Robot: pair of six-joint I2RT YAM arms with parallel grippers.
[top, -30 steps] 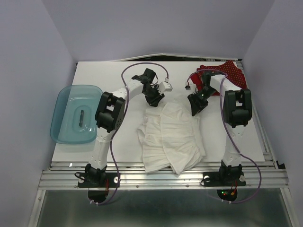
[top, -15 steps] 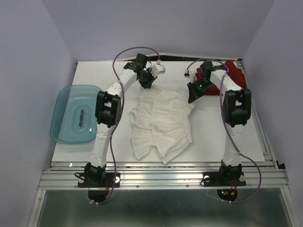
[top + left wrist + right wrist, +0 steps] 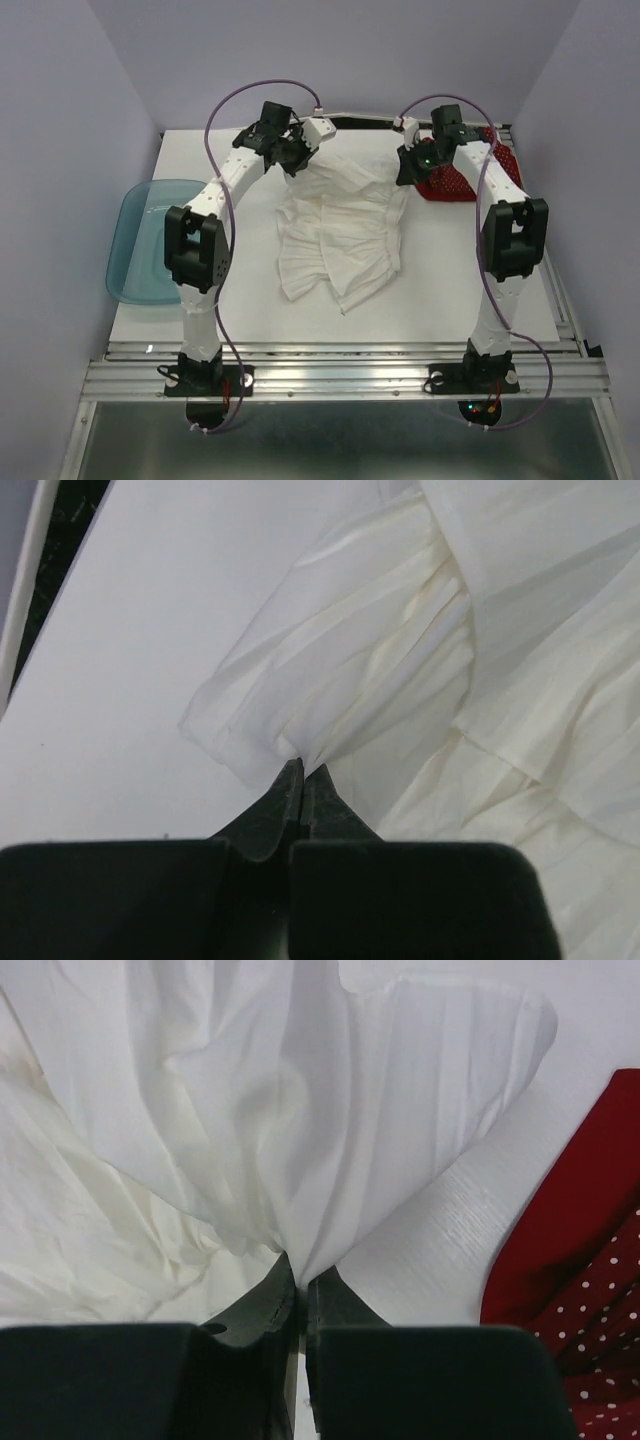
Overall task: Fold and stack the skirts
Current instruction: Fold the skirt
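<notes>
Left gripper [image 3: 302, 772]: pinching white skirt [image 3: 340, 235], far-left corner.
Right gripper [image 3: 301, 1272]: pinching its far-right corner.
Red skirt [image 3: 452, 186]: just right of it.

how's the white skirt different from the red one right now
The white skirt is plain and pleated; the red skirt has small white dots.
The white skirt is spread across mid-table; the red skirt is bunched at the far right, partly hidden by the right arm.
The left gripper and right gripper each pinch the white skirt's far edge; nothing grips the red skirt.
Both are soft cloth on the table.
</notes>
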